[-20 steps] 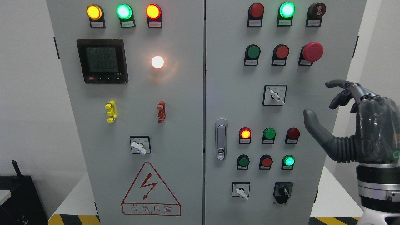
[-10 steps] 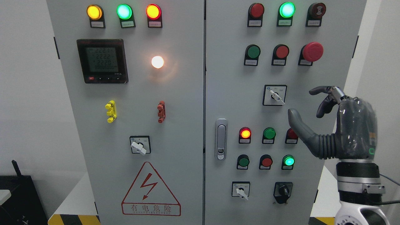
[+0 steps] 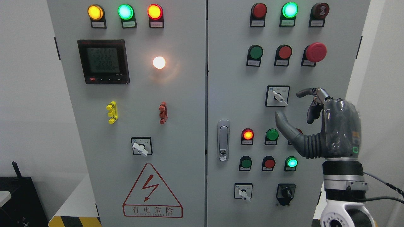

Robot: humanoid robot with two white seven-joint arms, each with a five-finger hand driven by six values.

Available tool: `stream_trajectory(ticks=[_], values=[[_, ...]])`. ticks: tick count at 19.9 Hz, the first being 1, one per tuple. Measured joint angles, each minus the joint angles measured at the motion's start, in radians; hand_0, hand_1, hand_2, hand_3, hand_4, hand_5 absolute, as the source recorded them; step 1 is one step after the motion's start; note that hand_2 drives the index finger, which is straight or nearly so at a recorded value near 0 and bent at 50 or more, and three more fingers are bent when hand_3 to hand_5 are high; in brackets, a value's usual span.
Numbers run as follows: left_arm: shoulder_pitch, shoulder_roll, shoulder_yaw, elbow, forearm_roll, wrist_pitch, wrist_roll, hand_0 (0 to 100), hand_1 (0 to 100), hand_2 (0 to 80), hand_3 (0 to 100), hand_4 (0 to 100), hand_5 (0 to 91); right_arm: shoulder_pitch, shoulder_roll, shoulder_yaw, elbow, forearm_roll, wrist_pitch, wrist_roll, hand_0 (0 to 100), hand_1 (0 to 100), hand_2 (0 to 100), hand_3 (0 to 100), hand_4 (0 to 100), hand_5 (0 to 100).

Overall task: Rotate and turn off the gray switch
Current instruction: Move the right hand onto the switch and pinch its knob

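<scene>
Gray switch [image 3: 279,98] lever slants toward lower right; right robot hand [image 3: 328,129] beside it, fingers spread, empty

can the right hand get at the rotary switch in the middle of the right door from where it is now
Probably yes. The right hand hangs open just right of the gray switch, thumb below, fingers level with it, nothing between them.

Even bright indoor light, sharp focus, white lamp [image 3: 159,62] glare on panel, soft shadows, no blur

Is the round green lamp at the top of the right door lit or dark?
Lit. The green lamp glows bright with a pale centre, unlike the dull red lamp beside it.
</scene>
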Motion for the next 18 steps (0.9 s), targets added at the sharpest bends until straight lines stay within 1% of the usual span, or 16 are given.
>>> stream_trajectory(ticks=[5, 7, 15, 18], values=[[0.000, 0.000, 0.000, 0.000, 0.000, 0.000, -0.002, 12, 39, 0.0, 0, 0, 0.0, -0.020, 0.021, 0.016, 0.017, 0.026, 0.045, -0.003, 10, 45, 50, 98, 93, 100], [0.000, 0.000, 0.000, 0.000, 0.000, 0.000, -0.003, 12, 39, 0.0, 0, 0, 0.0, -0.027, 0.028, 0.021, 0.023, 0.032, 0.065, -0.004, 8, 45, 51, 98, 93, 100], [0.000, 0.000, 0.000, 0.000, 0.000, 0.000, -0.004, 12, 39, 0.0, 0, 0, 0.0, -0.049, 0.045, 0.031, 0.048, 0.043, 0.103, -0.007, 6, 44, 51, 97, 93, 100], [0.000, 0.000, 0.000, 0.000, 0.000, 0.000, -0.004, 12, 39, 0.0, 0, 0, 0.0, -0.061, 0.048, 0.033, 0.058, 0.047, 0.127, -0.006, 6, 44, 51, 97, 93, 100]])
